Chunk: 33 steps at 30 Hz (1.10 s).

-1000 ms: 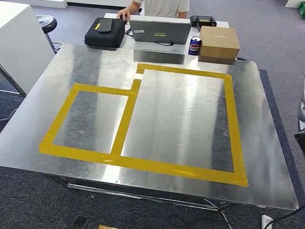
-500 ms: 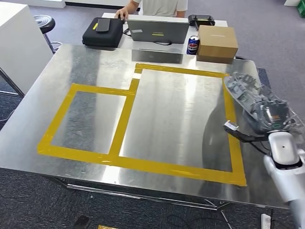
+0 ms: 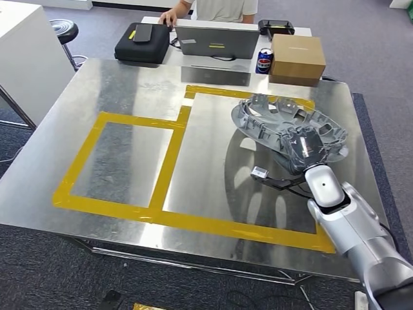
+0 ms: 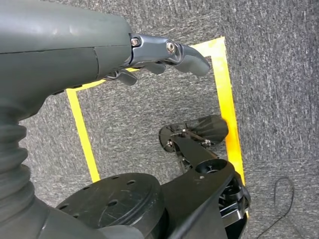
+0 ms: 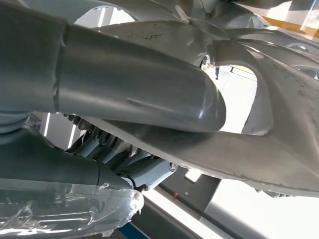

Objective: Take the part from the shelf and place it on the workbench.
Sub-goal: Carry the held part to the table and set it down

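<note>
The part (image 3: 280, 123) is a grey, round, dish-like plastic cover with ribs and cut-outs. My right hand (image 3: 304, 150) grips its near rim and holds it tilted above the right half of the metal workbench (image 3: 122, 90), over the larger yellow-taped rectangle (image 3: 312, 148). Up close in the right wrist view, the part (image 5: 263, 124) is pinched under my grey thumb (image 5: 143, 94). My left hand (image 4: 158, 55) hangs over grey carpet beside the body, fingers loosely extended and holding nothing.
A smaller yellow-taped square (image 3: 122, 165) marks the bench's left half. Beyond the far edge sit a black case (image 3: 142, 42), a laptop (image 3: 217, 40), a soda can (image 3: 264, 61) and a cardboard box (image 3: 297, 58). A person (image 3: 219, 8) stands there. A stool (image 3: 64, 29) is far left.
My right arm has swung in from the right edge with the part, carrying it leftward over the larger taped rectangle. One second ago the arm and part were barely in sight.
</note>
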Motion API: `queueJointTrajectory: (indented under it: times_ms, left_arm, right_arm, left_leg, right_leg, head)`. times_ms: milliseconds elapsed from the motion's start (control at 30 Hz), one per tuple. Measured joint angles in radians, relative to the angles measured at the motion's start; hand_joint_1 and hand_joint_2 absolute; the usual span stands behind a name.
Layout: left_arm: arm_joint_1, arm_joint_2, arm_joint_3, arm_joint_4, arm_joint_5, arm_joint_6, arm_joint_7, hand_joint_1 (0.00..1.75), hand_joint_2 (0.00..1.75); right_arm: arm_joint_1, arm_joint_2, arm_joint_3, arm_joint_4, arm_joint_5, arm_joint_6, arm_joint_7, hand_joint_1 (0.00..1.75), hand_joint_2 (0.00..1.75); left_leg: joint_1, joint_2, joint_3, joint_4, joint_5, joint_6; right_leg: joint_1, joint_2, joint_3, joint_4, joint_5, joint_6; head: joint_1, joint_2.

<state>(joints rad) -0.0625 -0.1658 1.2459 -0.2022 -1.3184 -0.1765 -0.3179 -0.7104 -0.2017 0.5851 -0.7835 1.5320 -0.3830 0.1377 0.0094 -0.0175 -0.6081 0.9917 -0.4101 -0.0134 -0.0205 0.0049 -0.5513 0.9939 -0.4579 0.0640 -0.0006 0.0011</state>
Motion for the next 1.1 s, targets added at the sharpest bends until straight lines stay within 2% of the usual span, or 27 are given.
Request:
queueJointTrajectory:
  times_ms: [200,467,867,1000,1033,1100]
  left_arm:
    - [0.0,0.003,0.0,0.0,0.0,0.003,0.003,0.0,1.75]
    - [-0.002,0.015,0.001,0.0,0.001,0.006,0.057,0.0,1.75]
    - [-0.004,0.015,-0.007,0.0,-0.025,-0.019,0.05,0.0,1.75]
    - [-0.003,0.015,-0.02,0.0,-0.034,-0.04,0.046,0.0,1.75]
    - [-0.003,0.015,-0.021,0.0,-0.034,-0.051,0.043,0.0,1.75]
    - [-0.002,0.015,-0.024,0.0,-0.034,-0.074,0.036,0.0,0.87]
  right_arm:
    - [-0.01,0.019,0.019,0.02,0.0,0.0,-0.026,1.75,0.0]
    - [-0.057,0.14,0.065,0.083,-0.026,0.007,-0.084,1.75,0.0]
    - [-0.028,0.244,0.113,0.15,-0.189,0.04,-0.225,1.75,0.0]
    - [-0.011,0.263,0.144,0.154,-0.204,0.039,-0.233,0.0,0.0]
    - [-0.007,0.267,0.152,0.155,-0.209,0.041,-0.235,0.0,0.0]
    - [0.002,0.275,0.166,0.156,-0.218,0.047,-0.241,0.0,0.0]
  left_leg:
    - [0.0,0.0,0.0,0.0,0.0,0.0]
    - [0.001,0.004,0.0,-0.001,0.0,-0.001]
    - [0.001,0.004,0.001,-0.001,0.0,-0.001]
    - [0.001,0.004,0.001,-0.001,0.0,-0.001]
    - [0.001,0.004,0.001,-0.001,0.0,-0.001]
    - [0.001,0.004,0.001,-0.001,0.0,-0.002]
  right_leg:
    - [0.0,0.001,0.0,0.0,0.0,0.0]
    - [0.001,0.004,-0.003,0.002,0.0,-0.002]
    - [0.001,0.005,-0.003,0.001,0.0,-0.002]
    - [0.001,0.005,-0.003,0.001,0.0,-0.002]
    - [0.001,0.005,-0.003,0.002,0.0,-0.002]
    - [0.001,0.005,-0.003,0.002,0.0,-0.002]
  head:
    - [0.0,0.0]
    - [0.0,0.0]
    - [0.0,0.0]
    - [0.0,0.0]
    - [0.0,0.0]
    - [0.0,0.0]
